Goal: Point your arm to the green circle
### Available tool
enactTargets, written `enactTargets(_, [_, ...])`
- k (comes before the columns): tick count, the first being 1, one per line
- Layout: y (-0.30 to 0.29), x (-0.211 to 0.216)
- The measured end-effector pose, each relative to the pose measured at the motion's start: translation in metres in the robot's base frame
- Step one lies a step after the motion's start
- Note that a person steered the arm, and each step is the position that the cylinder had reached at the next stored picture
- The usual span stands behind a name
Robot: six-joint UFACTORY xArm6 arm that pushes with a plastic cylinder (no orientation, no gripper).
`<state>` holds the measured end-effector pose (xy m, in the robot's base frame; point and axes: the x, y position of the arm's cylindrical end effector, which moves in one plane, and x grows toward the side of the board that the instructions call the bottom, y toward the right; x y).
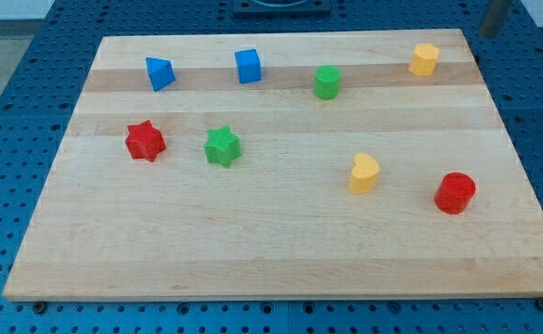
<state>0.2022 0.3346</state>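
Green circle upper centre-right of worktop, standing alone; rod at frame's upper right corner, my tip hidden; claw state indeterminable

Single view, high and angled down, whole wooden board in frame

A pale wooden board of glued planks, with darker strips running across it, fills most of the view. Beneath it lies a blue metal bench top drilled with a regular grid of small dark holes, showing at 9 o'clock, 3 o'clock and along the 6 o'clock edge. At 12 o'clock a dark grey flat base plate crosses the top edge. Toward 10 o'clock a pale grey strip of surface shows beyond the bench. The light is even and soft, casting only faint shadows.
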Motion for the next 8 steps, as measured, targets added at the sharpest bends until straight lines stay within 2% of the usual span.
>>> enactTargets(3, [-0.012,-0.003])
enactTargets(4, [-0.085,-0.007])
enactTargets(6, [-0.100,-0.007])
enactTargets(8, [-0.215,-0.007])
